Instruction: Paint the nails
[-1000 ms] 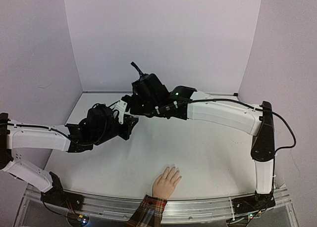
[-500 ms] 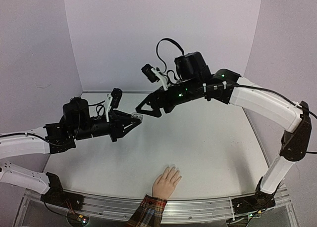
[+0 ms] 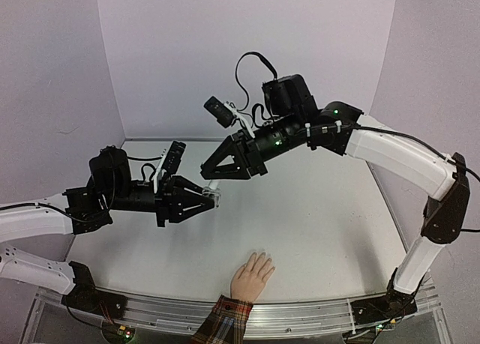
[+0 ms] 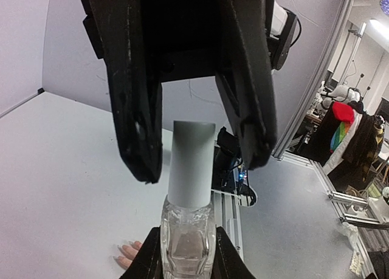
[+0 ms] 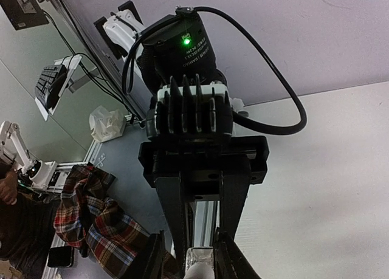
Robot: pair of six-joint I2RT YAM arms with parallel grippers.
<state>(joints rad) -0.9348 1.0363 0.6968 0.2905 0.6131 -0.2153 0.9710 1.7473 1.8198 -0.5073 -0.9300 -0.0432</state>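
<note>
One change: right fingers (image 3: 208, 174), spread, now straddle cap (image 4: 192, 163); left fingers (image 3: 213, 201) pinch bottle (image 4: 187, 245) as before.

The nails (image 3: 260, 254) are tiny and pale, almost the same colour as the skin, and show no polish. They tip the fingers of a peach hand (image 3: 251, 278) with a red plaid cuff (image 3: 225, 318). The hand lies flat at the surface's (image 3: 322, 231) near edge, fingers slightly spread and pointing away.
</note>
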